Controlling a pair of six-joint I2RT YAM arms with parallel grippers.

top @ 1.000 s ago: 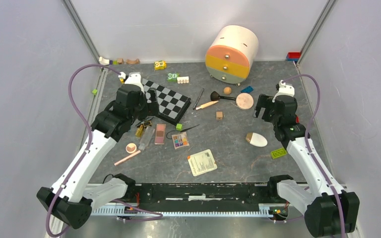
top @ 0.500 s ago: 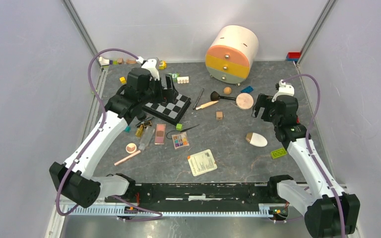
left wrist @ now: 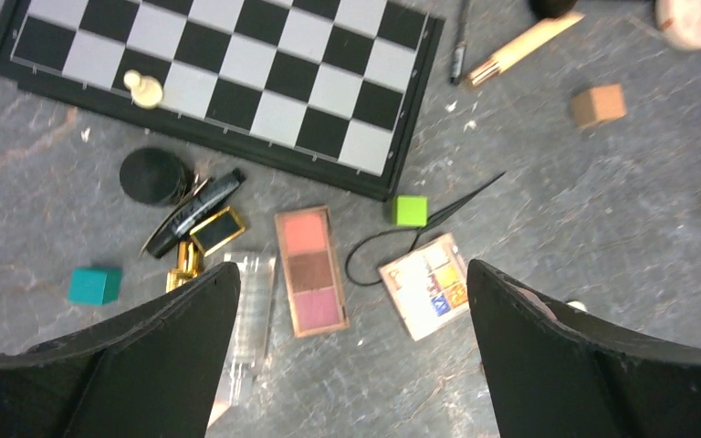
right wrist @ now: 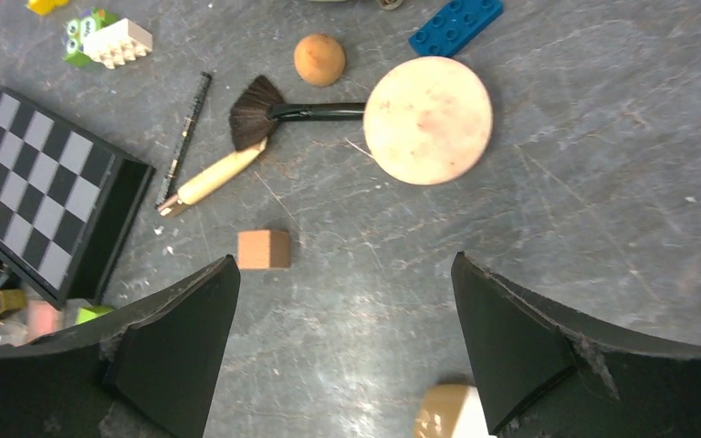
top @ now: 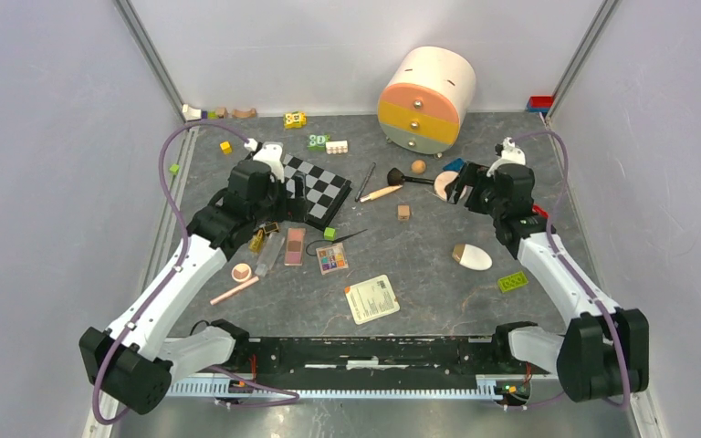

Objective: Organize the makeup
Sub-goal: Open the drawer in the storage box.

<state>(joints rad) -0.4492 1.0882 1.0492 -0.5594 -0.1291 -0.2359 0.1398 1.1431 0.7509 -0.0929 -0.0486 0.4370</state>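
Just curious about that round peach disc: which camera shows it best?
The right wrist view: the peach compact shows whole and large. From above it is small and partly hidden by the right gripper. The left wrist view catches only its edge at the top right corner.

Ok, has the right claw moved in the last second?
Yes. The right claw has swung left and slightly toward the back wall, now overlapping the right edge of the round peach compact.

Pink palette (left wrist: pixel 308 271), multicolour palette (left wrist: pixel 424 285), clear tube (left wrist: pixel 246 315) flat side by side; round peach compact (right wrist: pixel 427 119) well apart.
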